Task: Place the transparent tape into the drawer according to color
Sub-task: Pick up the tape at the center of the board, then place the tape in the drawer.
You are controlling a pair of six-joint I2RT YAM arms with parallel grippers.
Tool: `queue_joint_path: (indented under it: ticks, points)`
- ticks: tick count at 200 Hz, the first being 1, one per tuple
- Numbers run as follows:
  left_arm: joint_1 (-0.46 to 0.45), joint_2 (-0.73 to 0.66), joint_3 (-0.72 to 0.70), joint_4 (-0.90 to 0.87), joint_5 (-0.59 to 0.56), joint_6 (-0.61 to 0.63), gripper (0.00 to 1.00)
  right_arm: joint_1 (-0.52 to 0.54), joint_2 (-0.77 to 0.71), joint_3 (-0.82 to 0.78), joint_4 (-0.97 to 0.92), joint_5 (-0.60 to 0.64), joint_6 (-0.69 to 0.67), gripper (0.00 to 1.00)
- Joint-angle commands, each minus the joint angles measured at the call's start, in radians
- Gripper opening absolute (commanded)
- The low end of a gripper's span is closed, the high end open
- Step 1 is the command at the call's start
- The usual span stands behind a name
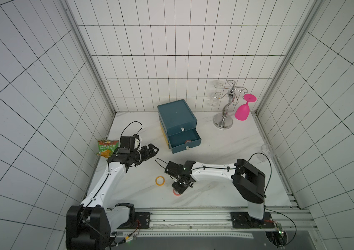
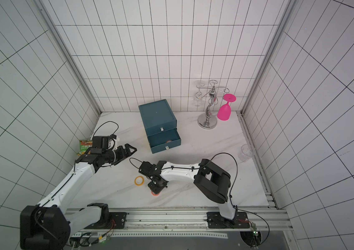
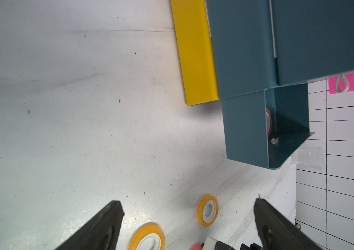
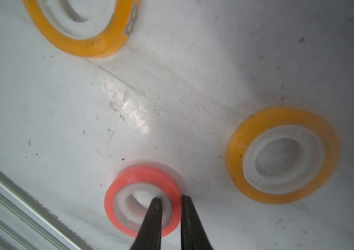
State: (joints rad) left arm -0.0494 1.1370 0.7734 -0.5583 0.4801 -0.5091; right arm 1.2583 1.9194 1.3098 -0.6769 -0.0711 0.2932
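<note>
A red tape roll (image 4: pixel 141 173) lies flat on the white table near its front edge. My right gripper (image 4: pixel 171 198) is shut on its wall, one finger inside the pale core and one outside; in both top views the gripper (image 1: pixel 181 184) covers most of the roll (image 1: pixel 176 193). Two orange-yellow rolls (image 4: pixel 234 160) (image 4: pixel 80 46) lie close by; only one (image 1: pixel 156 180) shows in the top views. The teal drawer chest (image 1: pixel 177 116) has a lower drawer (image 1: pixel 193 135) pulled out with a red roll (image 1: pixel 187 141) inside. My left gripper (image 1: pixel 155 149) hangs open and empty, left of the chest.
A snack bag (image 1: pixel 106 148) lies by the left wall. A chrome glass rack (image 1: pixel 225 108) with a pink glass (image 1: pixel 242 111) stands at the back right. A clear cup (image 1: pixel 267 149) sits at the right edge. A metal rail (image 1: pixel 193 218) runs along the front.
</note>
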Motion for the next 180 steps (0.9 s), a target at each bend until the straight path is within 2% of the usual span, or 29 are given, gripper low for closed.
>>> queue_joint_path:
  ticks: [1, 43, 76, 123, 180]
  points:
    - [0.005, -0.013, -0.008, 0.016, 0.017, 0.002, 0.98, -0.035, -0.099, -0.026, -0.001, 0.009, 0.021, 0.0]
    - [0.004, -0.007, -0.003, 0.034, 0.038, 0.0, 0.98, -0.149, -0.244, -0.019, -0.001, 0.042, 0.01, 0.0]
    - [-0.016, 0.009, 0.012, 0.074, 0.054, -0.008, 0.98, -0.268, -0.295, 0.048, 0.013, 0.071, -0.018, 0.0]
    - [-0.062, 0.067, 0.087, 0.106, 0.048, -0.01, 0.98, -0.397, -0.247, 0.177, 0.065, 0.073, -0.042, 0.0]
    - [-0.067, 0.154, 0.178, 0.123, 0.049, -0.006, 0.98, -0.464, -0.119, 0.342, 0.089, 0.076, -0.063, 0.0]
